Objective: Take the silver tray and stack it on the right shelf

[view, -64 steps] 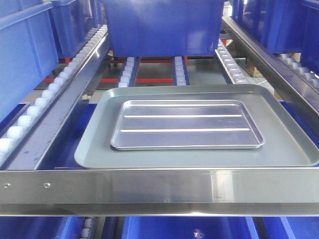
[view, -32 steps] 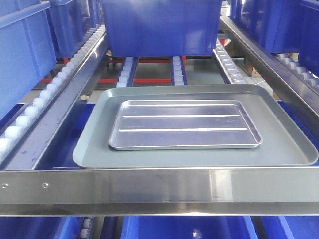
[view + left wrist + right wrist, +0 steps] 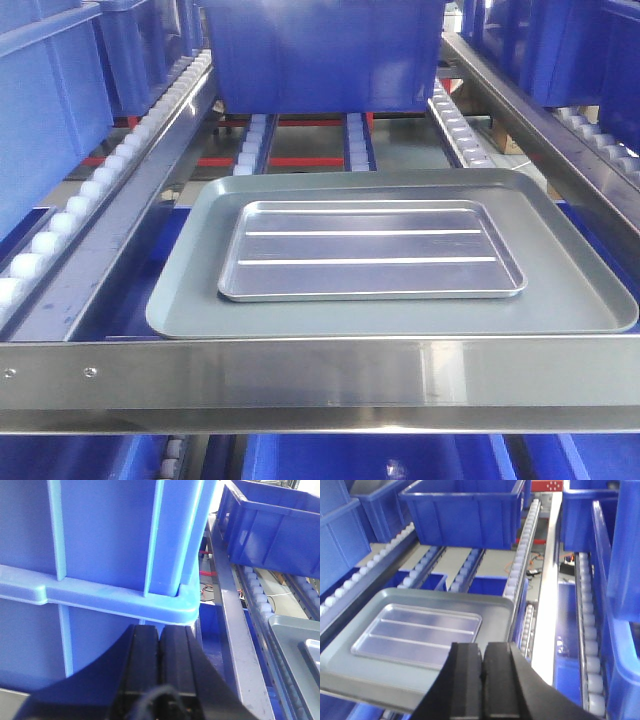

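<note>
the silver tray (image 3: 372, 250) lies flat inside the larger grey tray (image 3: 590, 300), roughly centred, its long side parallel to the grey tray's front rim. grey floor shows on all four sides, with a wider margin toward the right rim. its ridges run left to right. the grey tray rests on the rack level, its front rim just behind the polished front bar (image 3: 320, 385) and its back rim near the foot of a blue bin (image 3: 320, 55) farther up the lane. rows of white rollers (image 3: 90, 190) flank the lane on both sides.

step in hand, as judged: the approach before the grasp. nothing touches the silver tray and it has not been lifted. the next move calls for a gripper to open, descend onto the low rim of the silver tray, most likely its right or front edge, and pinch that rim without catching the grey tray beneath. the rim is thin and shiny, so slip is a risk.

right gripper (image 3: 483, 680): fingers pressed together, holding nothing. in the right wrist view it hangs in front of the rack, apart from it.

left gripper (image 3: 160, 660): fingers likewise pressed together, empty, facing the wall of a blue bin (image 3: 100, 545) to the left of the lane. whether it touches that wall cannot be told.
</note>
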You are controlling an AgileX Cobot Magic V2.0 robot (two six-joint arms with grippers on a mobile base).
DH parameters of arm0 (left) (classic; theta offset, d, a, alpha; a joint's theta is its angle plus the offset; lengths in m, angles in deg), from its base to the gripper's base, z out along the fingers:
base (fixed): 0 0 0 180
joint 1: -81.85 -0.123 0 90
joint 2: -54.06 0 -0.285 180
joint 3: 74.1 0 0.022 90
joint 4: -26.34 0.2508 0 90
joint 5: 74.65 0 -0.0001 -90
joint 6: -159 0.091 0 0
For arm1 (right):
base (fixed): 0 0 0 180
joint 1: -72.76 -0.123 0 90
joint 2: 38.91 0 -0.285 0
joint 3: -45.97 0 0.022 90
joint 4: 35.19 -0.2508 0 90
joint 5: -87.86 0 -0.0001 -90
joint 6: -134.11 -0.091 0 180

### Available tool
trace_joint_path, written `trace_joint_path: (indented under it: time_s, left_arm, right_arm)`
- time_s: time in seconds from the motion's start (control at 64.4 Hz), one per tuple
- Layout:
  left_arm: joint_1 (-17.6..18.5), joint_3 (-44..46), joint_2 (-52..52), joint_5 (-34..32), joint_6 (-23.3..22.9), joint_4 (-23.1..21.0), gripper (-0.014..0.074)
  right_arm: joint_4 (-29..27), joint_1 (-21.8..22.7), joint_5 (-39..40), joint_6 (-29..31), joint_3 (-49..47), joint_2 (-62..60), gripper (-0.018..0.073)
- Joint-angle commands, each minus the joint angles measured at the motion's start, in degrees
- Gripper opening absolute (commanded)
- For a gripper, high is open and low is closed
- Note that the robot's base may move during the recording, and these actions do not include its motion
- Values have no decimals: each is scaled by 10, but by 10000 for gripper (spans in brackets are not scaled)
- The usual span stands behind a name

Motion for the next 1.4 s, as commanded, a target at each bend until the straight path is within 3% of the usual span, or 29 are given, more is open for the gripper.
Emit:
trace_joint_path:
  time_s: [0.0, 0.109, 0.186, 0.326, 0.466, 1.381]
  left_arm:
    - [1, -11, -10, -52, 0, -5, -101]
    - [1, -11, -10, -52, 0, -5, -101]
    - [1, -11, -10, -52, 0, -5, -101]
    - [1, -11, -10, -52, 0, -5, -101]
    - [1, -11, -10, -52, 0, -5, -101]
    - [1, -11, -10, -52, 0, -5, -101]
  right_arm:
    - [15, 27, 100, 4, 3, 3, 55]
    - [3, 99, 181, 24, 63, 3, 55]
    - [-51, 149, 226, 58, 112, 2, 55]
    - [-106, 193, 315, 105, 205, 2, 55]
    - [-106, 198, 425, 105, 285, 1, 55]
    - [-105, 198, 400, 105, 283, -9, 55]
